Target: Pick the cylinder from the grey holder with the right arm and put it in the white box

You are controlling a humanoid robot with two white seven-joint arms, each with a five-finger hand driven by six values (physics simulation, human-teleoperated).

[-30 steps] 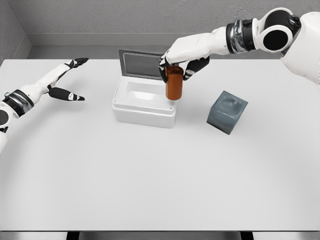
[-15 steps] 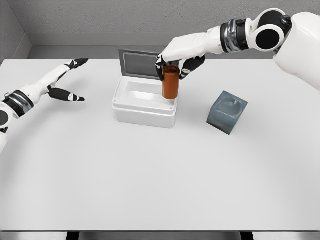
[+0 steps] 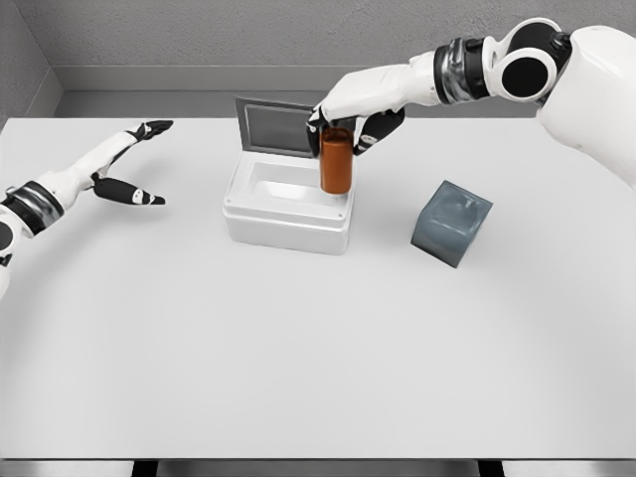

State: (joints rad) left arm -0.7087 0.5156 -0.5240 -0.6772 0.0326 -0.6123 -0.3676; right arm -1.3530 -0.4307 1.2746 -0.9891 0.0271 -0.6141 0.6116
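An orange-brown cylinder [image 3: 337, 162] hangs upright over the right end of the white box [image 3: 287, 211], its bottom near the box's rim. My right hand [image 3: 350, 121] is shut on the cylinder's top, reaching in from the upper right. The box stands open, with its grey-lined lid [image 3: 276, 128] raised at the back. The grey holder [image 3: 452, 223] sits tilted on the table to the right of the box, with nothing in it. My left hand [image 3: 134, 164] hovers at the far left with its fingers spread and nothing in them.
The white table [image 3: 318, 348] stretches wide in front of the box and the holder. A grey wall [image 3: 248, 40] runs behind the table's back edge.
My right hand has carried the cylinder a little left and back, from the box's right edge to above its right end. The left arm drifted slightly left.
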